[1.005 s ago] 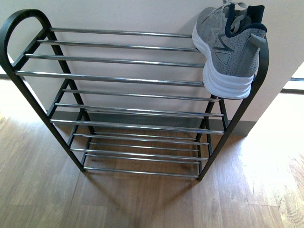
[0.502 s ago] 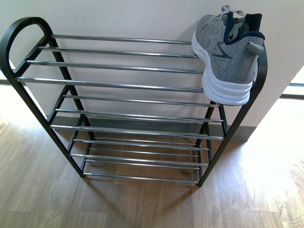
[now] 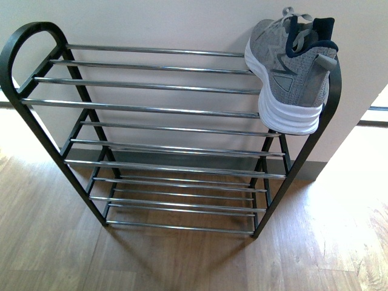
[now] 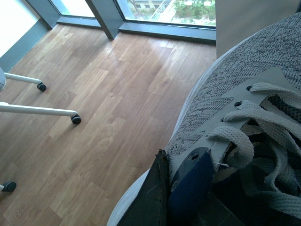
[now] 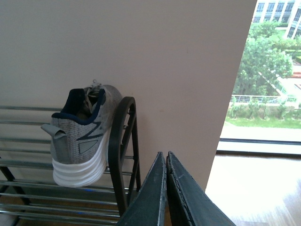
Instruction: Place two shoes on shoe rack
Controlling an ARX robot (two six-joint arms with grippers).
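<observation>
The shoe rack [image 3: 157,109] stands against the wall, black-framed with chrome rods. One grey sneaker [image 3: 291,73] rests on the right end of its top tier, heel toward me and hanging over the front rod. Neither arm shows in the front view. In the left wrist view my left gripper [image 4: 176,162] is shut on the collar of a second grey sneaker [image 4: 235,84], held above the wood floor. My right gripper [image 5: 166,157] is shut with nothing in it, just outside the rack's arched right end [image 5: 123,141], with the racked sneaker [image 5: 80,136] beyond it.
White chair legs on castors [image 4: 42,110] stand on the wood floor [image 4: 103,103] below the held sneaker. A beige wall [image 5: 178,70] backs the rack, and a floor-level window [image 5: 263,94] lies right of it.
The rack sits in the same place in the front view as a second ago. The sneaker on the rack has not moved.
</observation>
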